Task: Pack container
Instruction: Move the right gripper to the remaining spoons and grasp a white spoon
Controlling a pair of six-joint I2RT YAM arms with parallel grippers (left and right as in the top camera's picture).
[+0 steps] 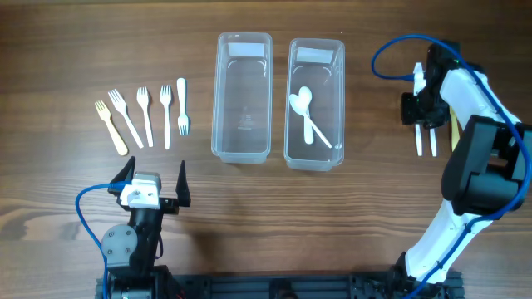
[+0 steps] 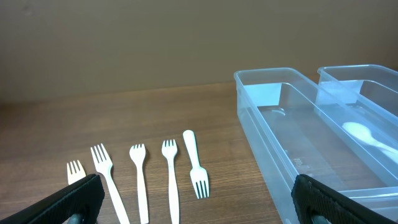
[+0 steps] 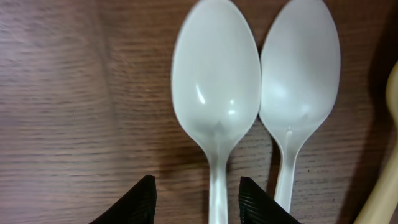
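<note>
Brown wood-grain table (image 1: 66,50), seen from above. Far left: five forks (image 1: 145,116) in a row, side by side, none touching. Outermost one beige, the other four white. Rightmost turned about, tines toward the robot; the rest with tines away.

Below the forks, by the front edge: left gripper (image 1: 154,176), spread wide, nothing between its fingers, well clear of the forks.

Centre: two clear tubs side by side, long walls close together; touching or not, hard to tell. Left tub (image 1: 220,91) nearer the forks. In the right tub (image 1: 339,91), on its floor: white binned spoons (image 1: 303,100), seemingly two, overlapped, bowls toward the far end.

Right of the tubs, well apart from them: two loose spoons (image 3: 217,93), white, flat on the wood, hollows up, bowls touching along one edge, handles running parallel. Over them, the right gripper (image 3: 200,202), parted, black fingertips (image 3: 143,202) on either side of one handle, that of the spoon on the left in the wrist view. Gap wider than the handle, no grip on it; contact with the nearer finger not clear. At the right edge of that view: a beige handle (image 3: 385,186), just beside the loose spoons, mostly cut off.
</note>
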